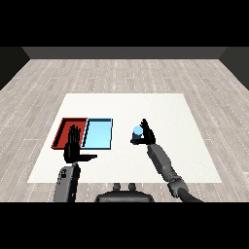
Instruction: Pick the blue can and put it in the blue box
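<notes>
The blue can [137, 131] stands right of the trays, near the middle of the white table. My right hand [145, 134] is at the can, fingers behind it on its right and the thumb reaching round its lower left, partly curled about it. I cannot tell whether the can is off the table. The light blue tray [98, 133] lies to the can's left, with nothing in it. My left hand [74, 147] is raised over the red tray's near edge, fingers straight up and thumb pointing right, holding nothing.
The red tray [66, 130] lies directly left of the light blue tray, its near part hidden by my left hand. The white table [165, 109] extends well beyond the can to the right and far side. Wooden floor surrounds it.
</notes>
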